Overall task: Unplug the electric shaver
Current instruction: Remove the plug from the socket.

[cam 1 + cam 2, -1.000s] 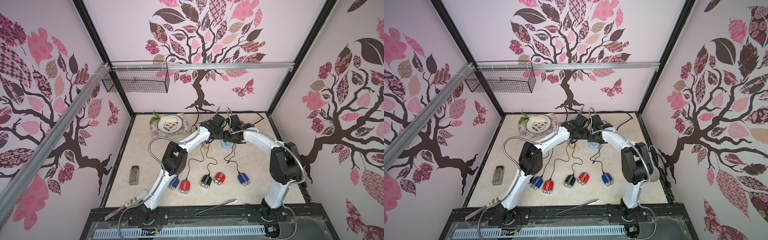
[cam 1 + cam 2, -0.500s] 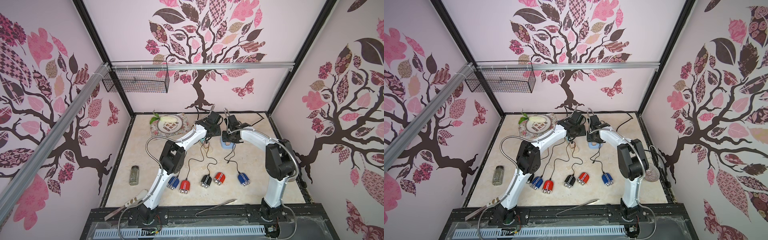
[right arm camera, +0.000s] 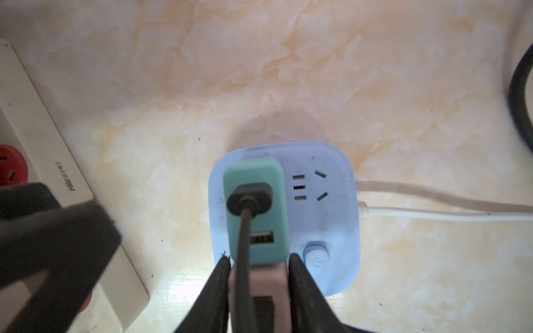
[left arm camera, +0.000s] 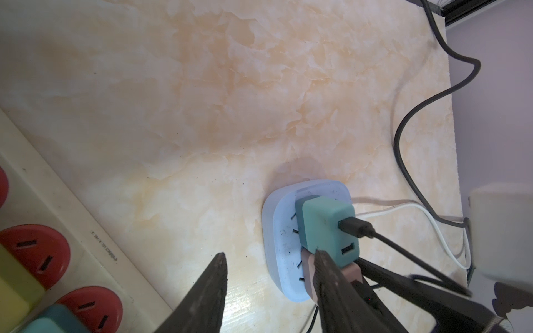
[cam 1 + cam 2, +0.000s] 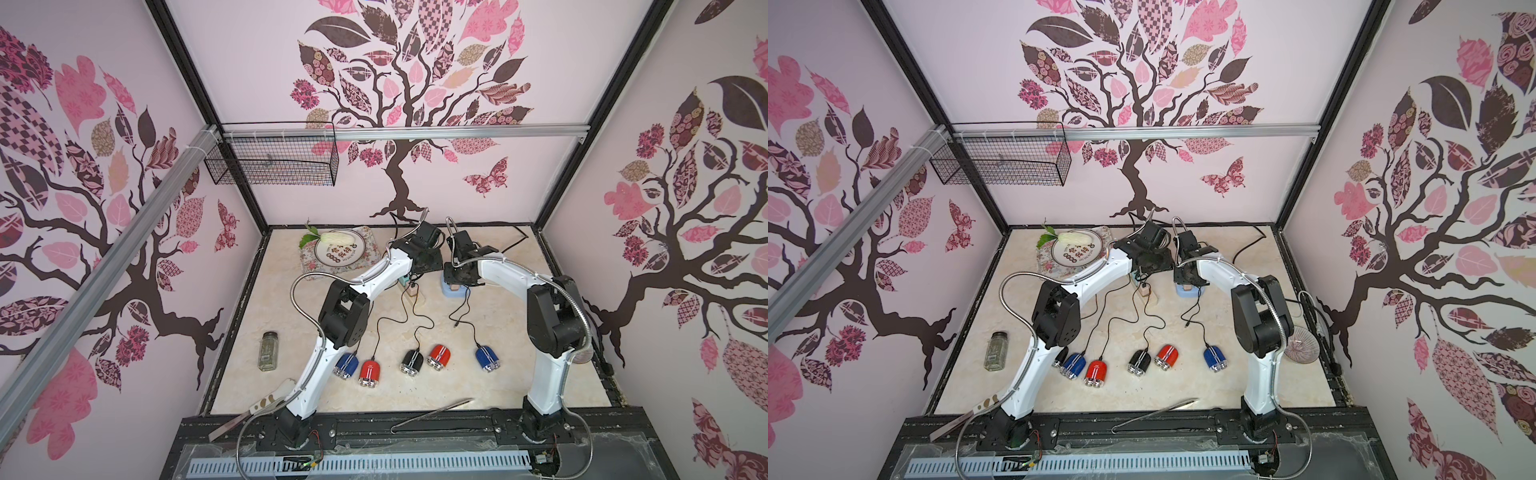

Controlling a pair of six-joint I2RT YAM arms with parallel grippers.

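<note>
On the right gripper [image 3: 259,257], the tapered black jaws are pinching the smooth pink adapter [image 3: 271,279], which is sitting plugged into the rounded-square, pale-blue power hub [image 3: 326,225] beside a boxy teal adapter [image 3: 277,219]. On the left gripper [image 4: 269,253], the jaws are standing apart over bare marbled surface [image 4: 202,101], just beside the power hub. The glossy, dome-shaped electric shavers [image 5: 412,360] are lying in a row nearer the arm bases.
</note>
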